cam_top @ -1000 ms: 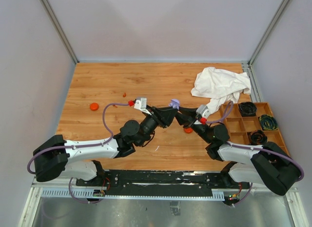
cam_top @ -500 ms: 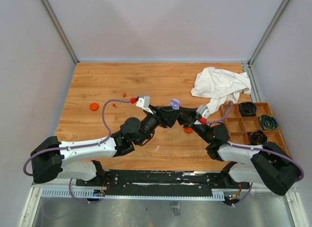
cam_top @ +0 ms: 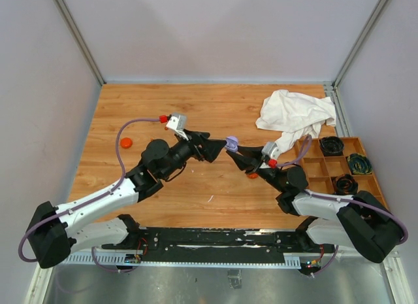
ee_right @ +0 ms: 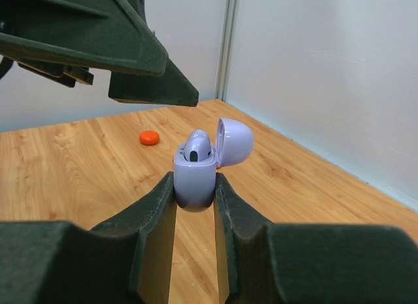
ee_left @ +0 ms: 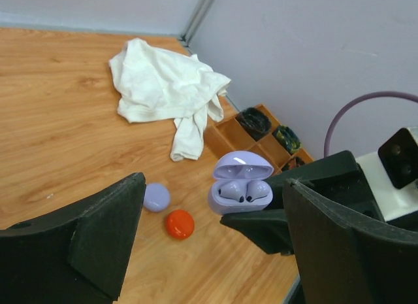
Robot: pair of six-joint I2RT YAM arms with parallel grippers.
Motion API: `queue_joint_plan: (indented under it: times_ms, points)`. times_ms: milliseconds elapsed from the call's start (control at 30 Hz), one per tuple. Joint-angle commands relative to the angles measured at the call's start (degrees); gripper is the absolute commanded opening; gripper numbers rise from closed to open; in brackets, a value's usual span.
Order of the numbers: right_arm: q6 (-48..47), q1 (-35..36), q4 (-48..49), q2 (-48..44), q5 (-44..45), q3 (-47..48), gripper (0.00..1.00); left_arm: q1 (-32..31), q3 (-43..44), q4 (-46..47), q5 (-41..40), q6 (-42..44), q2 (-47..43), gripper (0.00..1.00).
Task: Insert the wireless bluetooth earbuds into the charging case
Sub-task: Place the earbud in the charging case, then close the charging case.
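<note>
Movement on the left side first: an orange-red disc (cam_top: 126, 143) sits alone out at the far left of the table (cam_top: 163, 108), and the left gripper (cam_top: 212, 149) has backed off from the charging case (cam_top: 231, 143), drawing away to the left. A second ago its jaws were nearly closed right at the case; now they stand wide apart, holding nothing and touching nothing. From the left wrist, its two black fingers (ee_left: 98, 232) frame the case with open air between.

Centre stage, the lavender case is up off the wood, lid (ee_right: 234, 140) tipped back, with both lavender earbuds (ee_left: 240, 191) seated in their wells. The right gripper (cam_top: 235, 152) hasn't budged: jaws pinched tight on the lower body of the case, one finger on each side.

Down on the table below, a lavender disc (ee_left: 156, 197) and a second orange-red disc (ee_left: 179, 223) lie just beside each other. Further right, a crumpled white cloth (cam_top: 294, 114) lies by the far edge, one corner draped over a wooden tray (cam_top: 326, 161) with coiled cables in its compartments.
</note>
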Motion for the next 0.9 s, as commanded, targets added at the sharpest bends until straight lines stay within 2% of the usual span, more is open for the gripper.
queue_joint_plan:
  times_ms: [0,100,233,333,400,633,867]
  points:
    - [4.60,-2.42,0.25,-1.31,-6.83,1.37,0.11,5.46,1.52,-2.76,15.34,-0.77,-0.75,0.94]
    - [7.41,-4.36,-0.89,-1.49,-12.05,2.71,0.11,8.66,0.76,-0.55,22.47,-3.08,-0.74,0.99]
    - [11.21,-6.08,-2.20,-0.73,-18.00,4.99,0.11,11.24,0.11,3.48,30.42,-6.97,0.93,0.99]
    - [14.82,-6.88,0.50,1.07,-20.70,5.95,0.11,11.52,0.86,4.78,35.03,-8.41,3.44,0.99]
    - [18.24,-7.57,4.06,2.73,-22.40,6.59,0.11,11.61,1.36,4.86,36.22,-8.85,4.84,0.99]
    - [22.38,-8.15,4.24,5.55,-28.25,9.82,0.11,12.17,0.85,10.40,41.48,-12.01,6.42,0.99]
    - [25.20,-9.06,4.27,7.38,-30.75,10.47,0.12,14.22,-1.24,17.84,45.58,-16.87,6.27,0.89]
